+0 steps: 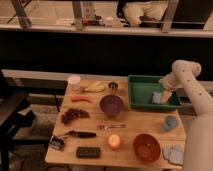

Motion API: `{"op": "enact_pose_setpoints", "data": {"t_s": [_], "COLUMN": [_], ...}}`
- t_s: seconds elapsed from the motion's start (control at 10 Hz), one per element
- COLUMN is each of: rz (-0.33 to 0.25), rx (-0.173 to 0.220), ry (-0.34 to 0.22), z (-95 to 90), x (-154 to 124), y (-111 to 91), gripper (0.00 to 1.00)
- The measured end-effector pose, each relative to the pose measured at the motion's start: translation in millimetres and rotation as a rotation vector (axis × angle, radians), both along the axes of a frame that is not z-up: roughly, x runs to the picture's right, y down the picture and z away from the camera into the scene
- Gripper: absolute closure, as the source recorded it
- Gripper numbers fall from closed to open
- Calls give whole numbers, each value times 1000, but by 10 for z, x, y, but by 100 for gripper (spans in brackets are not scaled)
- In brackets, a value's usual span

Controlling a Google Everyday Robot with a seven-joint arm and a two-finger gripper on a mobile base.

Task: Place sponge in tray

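hanging over the right end of the green tray point(142, 80), the gripper point(166, 94) has the sponge point(159, 97) right at its tip, low inside the tray; whether it grips or has let go, i cannot tell.

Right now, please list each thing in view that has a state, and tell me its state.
gripper: over the tray's right part, at the sponge.
sponge: inside the tray, right side.
green tray: upright on the table, holds the sponge.
purple bowl: upright, mid-table.
orange bowl: upright, near front edge.
blue cup: upright, right side.
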State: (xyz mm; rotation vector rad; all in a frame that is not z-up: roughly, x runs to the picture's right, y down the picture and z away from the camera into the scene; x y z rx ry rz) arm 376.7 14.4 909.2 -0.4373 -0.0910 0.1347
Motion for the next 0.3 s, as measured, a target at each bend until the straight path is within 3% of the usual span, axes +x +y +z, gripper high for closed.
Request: {"op": "enact_pose_setpoints", "data": {"t_s": [0.3], "rz": [-4], "rx": [19], "ry": [-3], "z": [11], "x": [-63], "y": [-25], "gripper": [20]}}
